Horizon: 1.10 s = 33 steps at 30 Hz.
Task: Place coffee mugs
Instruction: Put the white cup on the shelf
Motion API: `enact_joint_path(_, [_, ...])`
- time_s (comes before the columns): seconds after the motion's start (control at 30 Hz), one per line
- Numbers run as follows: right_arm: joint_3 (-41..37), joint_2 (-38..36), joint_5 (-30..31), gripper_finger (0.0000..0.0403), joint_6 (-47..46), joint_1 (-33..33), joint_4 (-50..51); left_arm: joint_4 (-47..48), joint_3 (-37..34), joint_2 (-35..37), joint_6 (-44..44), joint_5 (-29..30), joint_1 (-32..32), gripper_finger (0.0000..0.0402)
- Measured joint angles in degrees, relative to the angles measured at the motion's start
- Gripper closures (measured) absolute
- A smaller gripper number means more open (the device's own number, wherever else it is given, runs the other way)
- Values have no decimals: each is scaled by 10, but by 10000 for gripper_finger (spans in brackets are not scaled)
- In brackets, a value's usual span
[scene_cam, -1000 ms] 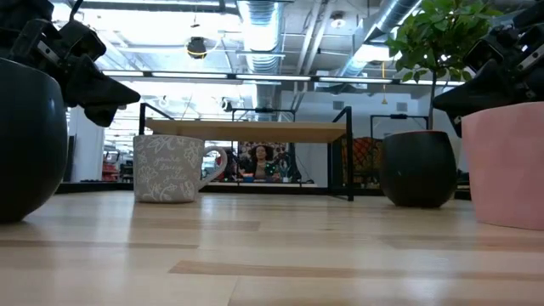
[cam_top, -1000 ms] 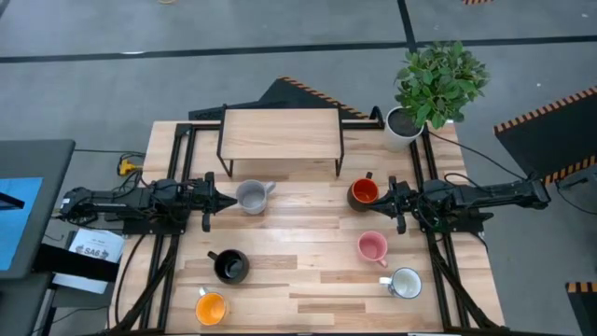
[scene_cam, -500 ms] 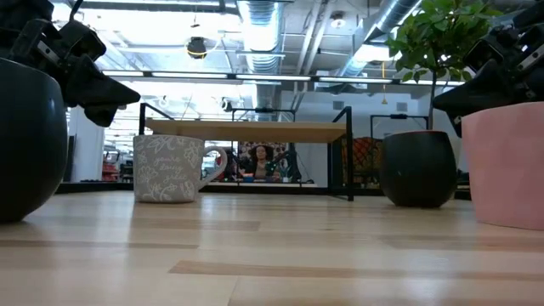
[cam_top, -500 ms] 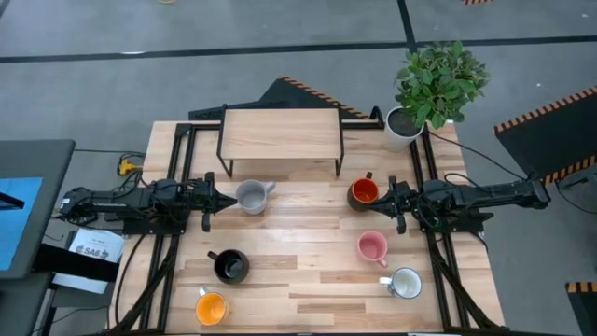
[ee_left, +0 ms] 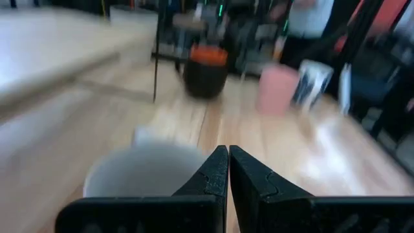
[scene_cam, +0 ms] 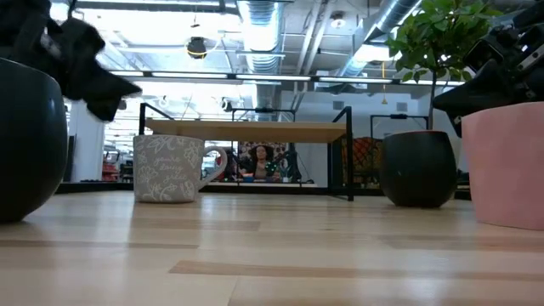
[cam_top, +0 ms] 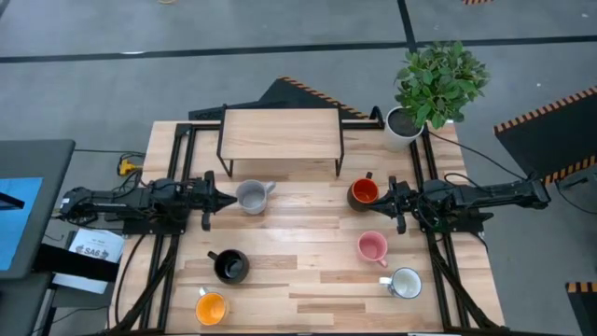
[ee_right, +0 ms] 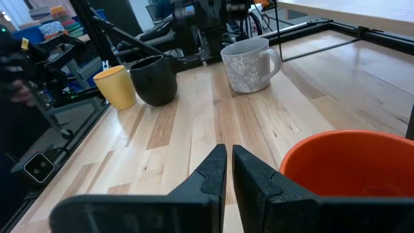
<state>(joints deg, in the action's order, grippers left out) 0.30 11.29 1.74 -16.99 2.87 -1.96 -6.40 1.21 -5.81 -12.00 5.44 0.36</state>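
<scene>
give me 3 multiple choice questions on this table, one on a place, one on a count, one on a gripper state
1. Where does the grey mug stand?
A. on the shelf
B. just ahead of the left gripper
C. beside the plant pot

2. How many mugs are on the table?
A. four
B. six
C. eight

3. How are the right gripper fingers?
A. shut, holding nothing
B. wide open
C. clamped on the red-orange mug

Answers: 1 B, the high view shows it right at that gripper's tips. 2 B, six show from above. 3 A, the right wrist view shows the fingers together beside the mug's rim.
</scene>
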Motion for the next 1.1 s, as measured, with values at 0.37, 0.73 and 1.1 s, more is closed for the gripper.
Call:
enact_joint_path(0.37, [0,0,0,349,0,0,0,6,108,-16,-206,79,8,371])
enact_joint_path(0.73, [0,0,0,349,0,0,0,342,389,-236,-290,63,8,170])
enact_joint_path(1.1, [0,0,0,349,0,0,0,371,447,-427,-338,22,14,134])
